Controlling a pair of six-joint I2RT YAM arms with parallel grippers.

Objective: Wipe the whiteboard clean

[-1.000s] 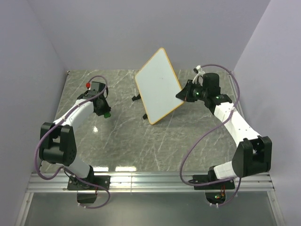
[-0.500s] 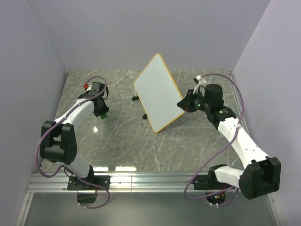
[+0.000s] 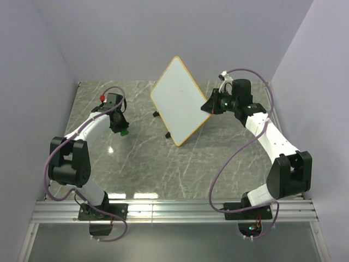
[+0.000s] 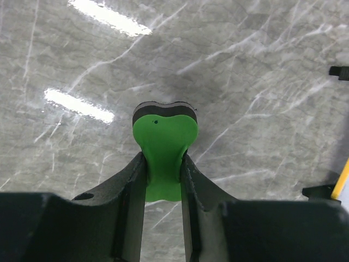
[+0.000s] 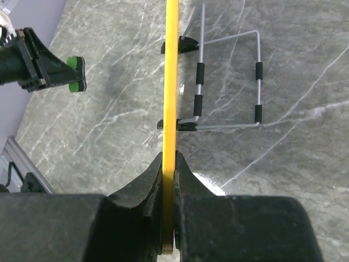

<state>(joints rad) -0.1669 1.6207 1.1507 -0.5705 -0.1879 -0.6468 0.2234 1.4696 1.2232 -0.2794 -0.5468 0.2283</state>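
Forearm (image 3: pixel 268 135) outstretched — right jaws on whiteboard (image 3: pixel 179 102)

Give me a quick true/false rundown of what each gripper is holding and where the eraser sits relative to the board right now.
1. The right gripper is shut on the rim of the whiteboard. True.
2. The left gripper is open and empty. False: it is shut on the green eraser.
3. The green eraser is pressed against the whiteboard's face. False: it is apart from the whiteboard, over the table, to the left in the top view.
4. In the right wrist view, a wire stand sits on the table beside the whiteboard's edge. True.
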